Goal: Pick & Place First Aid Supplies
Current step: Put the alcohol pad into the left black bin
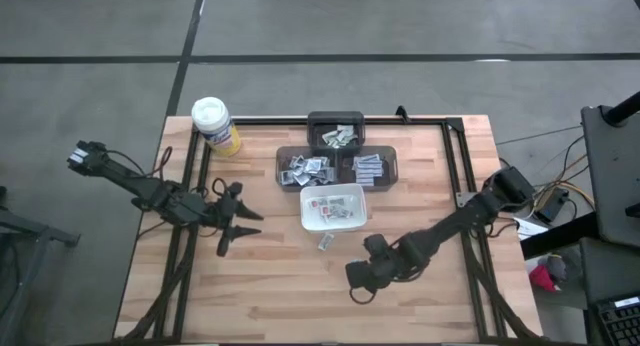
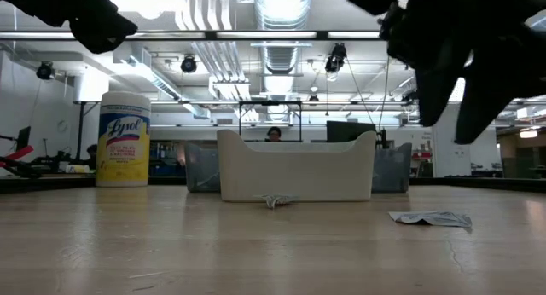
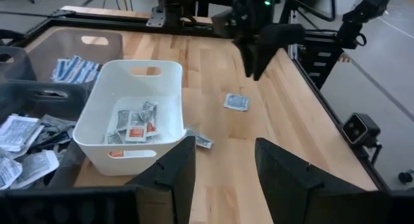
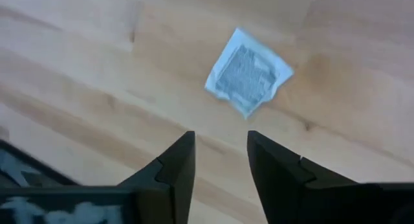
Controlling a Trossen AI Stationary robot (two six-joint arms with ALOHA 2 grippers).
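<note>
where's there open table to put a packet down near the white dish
Bare wood lies between the white dish and the left gripper, and along the near edge. Crowded: behind the dish, the grey bins; beside its near edge, a loose packet.

I see the white dish [image 1: 333,208] at mid-table holding several packets [image 1: 336,207], with three bins [image 1: 336,152] of more packets just behind it. One loose packet [image 1: 324,242] lies on the table [image 1: 280,286] just before the dish. The Lysol canister [image 1: 214,125] stands at the far left corner.
</note>
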